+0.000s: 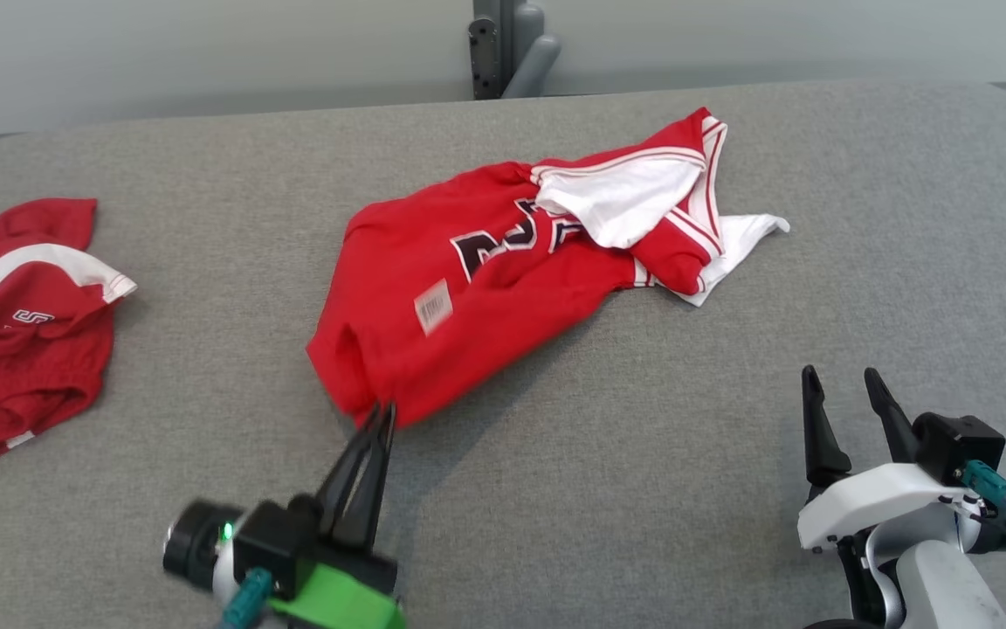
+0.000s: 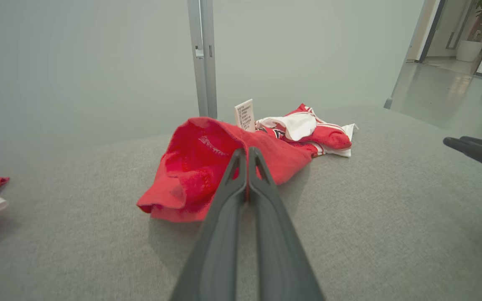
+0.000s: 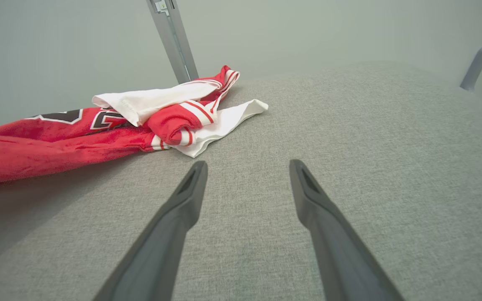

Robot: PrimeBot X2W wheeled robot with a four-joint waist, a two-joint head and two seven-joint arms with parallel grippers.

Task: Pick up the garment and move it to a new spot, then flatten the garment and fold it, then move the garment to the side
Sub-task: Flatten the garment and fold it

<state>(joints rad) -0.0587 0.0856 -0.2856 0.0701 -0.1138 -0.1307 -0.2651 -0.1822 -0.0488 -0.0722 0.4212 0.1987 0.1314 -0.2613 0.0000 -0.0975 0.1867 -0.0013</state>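
Grey cloth-covered table, pale wall and a metal post behind. Head view: the red jersey lies mid-table, its long axis running from a hem corner at lower left to the white-trimmed end at upper right. Your left gripper has its fingers pressed together at that hem corner, apparently pinching fabric. Your right gripper is spread wide, empty, and well apart from the cloth. A second red garment sits at the table's far left, apart from the jersey. Left wrist view: the closed fingertips meet the jersey's raised edge, and a white label stands up behind. Right wrist view: parted fingers over bare table, with the white-trimmed end ahead and to their left. Judgement: the left arm is nearer and has the hold; the way looks unobstructed, but steer clear of the second garment.
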